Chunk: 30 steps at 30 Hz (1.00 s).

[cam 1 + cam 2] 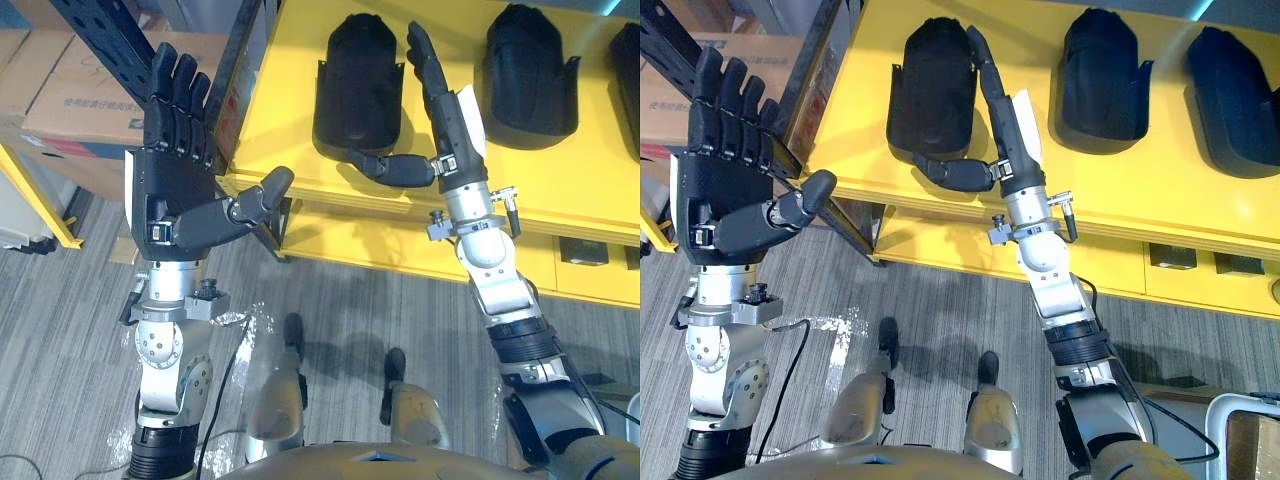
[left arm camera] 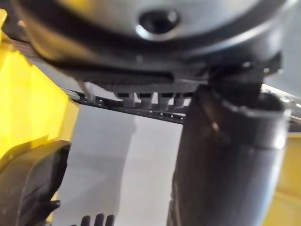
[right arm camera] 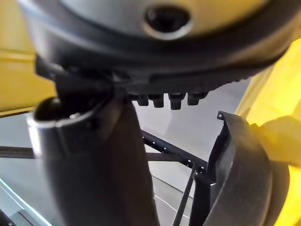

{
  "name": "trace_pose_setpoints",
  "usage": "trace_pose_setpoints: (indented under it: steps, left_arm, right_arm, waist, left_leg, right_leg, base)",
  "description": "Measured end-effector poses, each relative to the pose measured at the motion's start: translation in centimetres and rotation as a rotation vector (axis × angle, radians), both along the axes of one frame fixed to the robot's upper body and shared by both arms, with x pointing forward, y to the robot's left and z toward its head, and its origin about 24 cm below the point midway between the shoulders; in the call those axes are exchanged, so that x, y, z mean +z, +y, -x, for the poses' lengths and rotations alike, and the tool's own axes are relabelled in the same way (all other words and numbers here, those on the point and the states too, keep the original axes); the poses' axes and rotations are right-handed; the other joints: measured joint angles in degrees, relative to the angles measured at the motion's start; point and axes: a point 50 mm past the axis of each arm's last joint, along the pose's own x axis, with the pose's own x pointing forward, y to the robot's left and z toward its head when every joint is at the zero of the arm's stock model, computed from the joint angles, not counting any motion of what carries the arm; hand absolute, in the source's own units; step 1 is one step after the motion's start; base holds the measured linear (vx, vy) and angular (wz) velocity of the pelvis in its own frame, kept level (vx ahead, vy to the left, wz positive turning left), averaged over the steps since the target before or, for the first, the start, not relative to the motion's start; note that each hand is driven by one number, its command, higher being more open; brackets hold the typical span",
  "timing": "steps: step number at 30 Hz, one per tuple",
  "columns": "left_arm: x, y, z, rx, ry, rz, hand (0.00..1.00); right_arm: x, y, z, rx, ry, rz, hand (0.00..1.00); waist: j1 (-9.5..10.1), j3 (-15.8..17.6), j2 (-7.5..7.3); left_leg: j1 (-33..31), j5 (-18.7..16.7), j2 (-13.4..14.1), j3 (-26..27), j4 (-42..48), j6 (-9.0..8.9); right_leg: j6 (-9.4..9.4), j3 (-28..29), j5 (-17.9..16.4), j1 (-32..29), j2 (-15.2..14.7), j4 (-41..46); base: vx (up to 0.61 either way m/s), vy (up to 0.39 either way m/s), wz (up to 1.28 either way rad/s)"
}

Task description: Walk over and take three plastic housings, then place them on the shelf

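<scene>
- Three black plastic shells sit in a row on the yellow shelf [image 1: 285, 120]: the left housing [image 1: 360, 90], the middle housing [image 1: 530, 70] and the right housing [image 1: 1235, 95]. All three rest open end toward the robot, and neither hand holds one.
- The right hand [image 1: 445, 110] reaches over the shelf edge, just beside the left housing on the side facing the middle one. Its fingers are straight and together, pointing into the shelf. Its thumb [image 1: 395, 168] is thrown out sideways across the front of that housing's open end. Whether the thumb touches the rim cannot be told.
- The left hand [image 1: 180, 190] is raised off the shelf's left corner, palm spread flat toward the camera, fingers up and thumb out, carrying nothing. It stands near the dark rack upright [image 1: 105, 30], with cardboard boxes [image 1: 80, 95] beyond.
- With all three housings on the shelf and both hands empty, the taking looks still to come.
- Next, the right hand likely needs to move in over the left housing to take it, thumb lifted clear of the rim first, so the left housing is not dragged off the edge.
</scene>
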Motion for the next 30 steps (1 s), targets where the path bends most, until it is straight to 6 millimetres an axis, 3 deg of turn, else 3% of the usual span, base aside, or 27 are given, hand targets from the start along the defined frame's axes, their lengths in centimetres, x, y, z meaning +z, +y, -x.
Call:
trace_pose_setpoints:
  steps: [11, 30]
  left_arm:
    - [0.1, 0.1, 0.0, 0.004, -0.005, -0.007, 1.00]
    - [-0.4, 0.3, -0.2, 0.012, 0.022, -0.021, 1.00]
  right_arm:
    - [1.0, 0.5, -0.7, -0.045, -0.068, 0.156, 1.00]
    - [1.6, 1.2, -1.7, -0.105, -0.118, 0.267, 1.00]
  waist:
    - [-0.17, 3.26, 0.32]
    - [-0.17, 5.47, 0.03]
  left_leg:
    - [-0.16, 0.34, -0.97, -1.18, -0.17, 0.38]
    - [-0.17, 0.53, -0.92, -1.13, -0.28, 0.16]
  right_leg:
    - [0.21, -1.28, -1.61, -0.49, -1.15, 2.63]
    - [0.08, -1.27, -1.84, -1.13, -1.29, 3.77]
  base:
    - [0.00, -0.017, 0.07]
    - [0.00, -0.005, 0.00]
